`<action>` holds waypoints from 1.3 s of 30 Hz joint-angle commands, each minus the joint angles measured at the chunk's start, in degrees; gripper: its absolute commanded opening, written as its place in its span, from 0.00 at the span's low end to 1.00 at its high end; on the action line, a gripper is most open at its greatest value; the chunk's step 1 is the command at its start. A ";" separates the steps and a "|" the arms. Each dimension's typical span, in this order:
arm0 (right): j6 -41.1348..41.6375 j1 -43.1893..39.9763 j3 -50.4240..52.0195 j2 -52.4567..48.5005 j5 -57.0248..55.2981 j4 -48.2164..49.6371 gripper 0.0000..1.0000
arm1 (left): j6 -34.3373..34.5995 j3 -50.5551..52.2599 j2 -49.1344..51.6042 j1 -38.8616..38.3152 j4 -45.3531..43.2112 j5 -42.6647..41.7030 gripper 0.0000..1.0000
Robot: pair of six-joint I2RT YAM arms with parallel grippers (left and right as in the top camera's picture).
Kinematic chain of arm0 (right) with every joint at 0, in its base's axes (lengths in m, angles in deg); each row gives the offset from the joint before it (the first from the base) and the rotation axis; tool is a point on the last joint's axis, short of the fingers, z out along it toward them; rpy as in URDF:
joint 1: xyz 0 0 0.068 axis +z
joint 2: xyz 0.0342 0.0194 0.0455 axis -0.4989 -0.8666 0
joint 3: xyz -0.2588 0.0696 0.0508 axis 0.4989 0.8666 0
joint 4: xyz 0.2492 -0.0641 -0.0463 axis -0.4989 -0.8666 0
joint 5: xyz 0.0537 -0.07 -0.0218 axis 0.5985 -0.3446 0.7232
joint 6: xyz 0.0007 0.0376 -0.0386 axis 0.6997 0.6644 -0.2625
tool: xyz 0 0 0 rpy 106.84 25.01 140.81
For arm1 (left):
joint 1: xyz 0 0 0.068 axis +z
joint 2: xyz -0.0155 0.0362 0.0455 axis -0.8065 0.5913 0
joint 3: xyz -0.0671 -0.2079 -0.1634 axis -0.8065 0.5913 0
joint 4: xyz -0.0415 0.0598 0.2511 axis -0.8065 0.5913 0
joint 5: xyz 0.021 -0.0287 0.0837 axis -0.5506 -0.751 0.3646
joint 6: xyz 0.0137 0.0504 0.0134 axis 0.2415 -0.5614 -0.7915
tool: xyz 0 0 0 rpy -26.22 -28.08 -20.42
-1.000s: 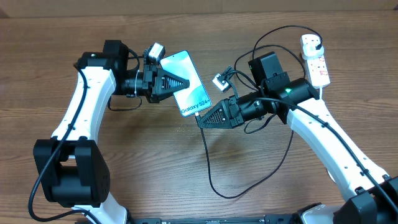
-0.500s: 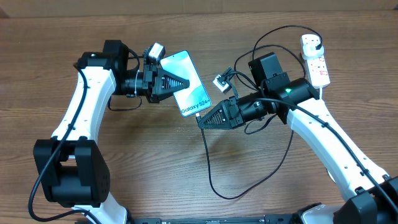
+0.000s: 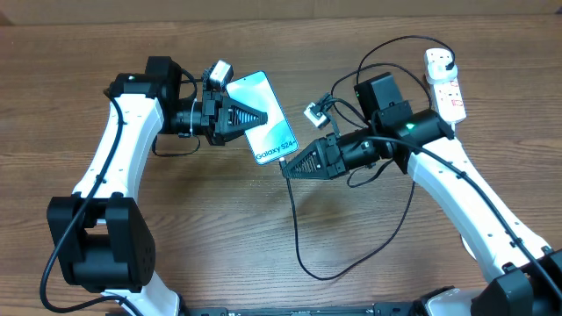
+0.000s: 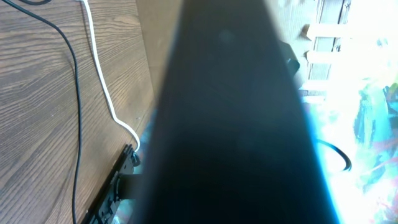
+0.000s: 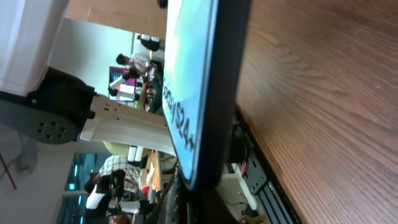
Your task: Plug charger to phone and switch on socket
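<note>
The right gripper [image 3: 287, 170] is clamped shut on the connector end of the charger [image 3: 293, 219], whose thin black cable drops from its tip and loops wide across the table [image 3: 211, 228]. That tip sits right at the lower short edge of the phone [image 3: 274, 132]. The left gripper [image 3: 260, 118] is closed on the phone's long side and holds it up off the wood.

The phone's long axis slants from far-left to near-right, so its bottom edge (the end by the "S24+" lettering) points straight at the right gripper. To my eye the push has to run along that axis, up and to the left. The socket [image 3: 446, 88] lies well apart at the far right, with a white plug in it, and the right arm is the nearer one to it.

From above I cannot tell whether the connector is seated or only touching the edge. The right wrist view shows the phone edge-on with the port end lost in dark clutter, and the left wrist view is mostly a blurred dark slab.
</note>
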 commanded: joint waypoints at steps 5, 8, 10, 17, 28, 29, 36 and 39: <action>-0.63 -0.28 0.31 -0.11 1.55 0.33 0.04 | 0.35 -1.75 -1.88 -0.04 -0.04 -2.78 0.04; -0.66 -0.20 0.31 -0.11 3.54 0.28 0.04 | 0.35 -1.75 -1.88 -0.04 -0.07 -2.78 0.04; -0.68 -0.09 0.31 -0.11 3.67 -0.07 0.04 | 0.35 -1.75 -1.88 -0.04 -0.07 -2.75 0.04; -0.94 0.50 0.31 -0.11 3.63 -3.23 0.04 | 0.35 -1.75 -1.88 -0.02 -0.39 -2.75 0.04; -0.87 0.72 0.31 -0.11 3.89 -2.34 0.04 | 0.35 -1.75 -1.88 -0.04 -0.46 -2.75 0.04; -0.87 0.72 0.31 -0.11 3.87 -2.21 0.04 | 0.35 -1.75 -1.88 -0.04 -0.46 -2.75 0.04; -0.85 0.72 0.31 -0.11 3.87 -1.57 0.04 | 0.35 -1.75 -1.88 -0.04 -0.44 -2.75 0.04; -0.87 0.72 0.31 -0.11 3.85 -1.46 0.04 | 0.35 -1.75 -1.88 -0.04 -0.46 -2.75 0.04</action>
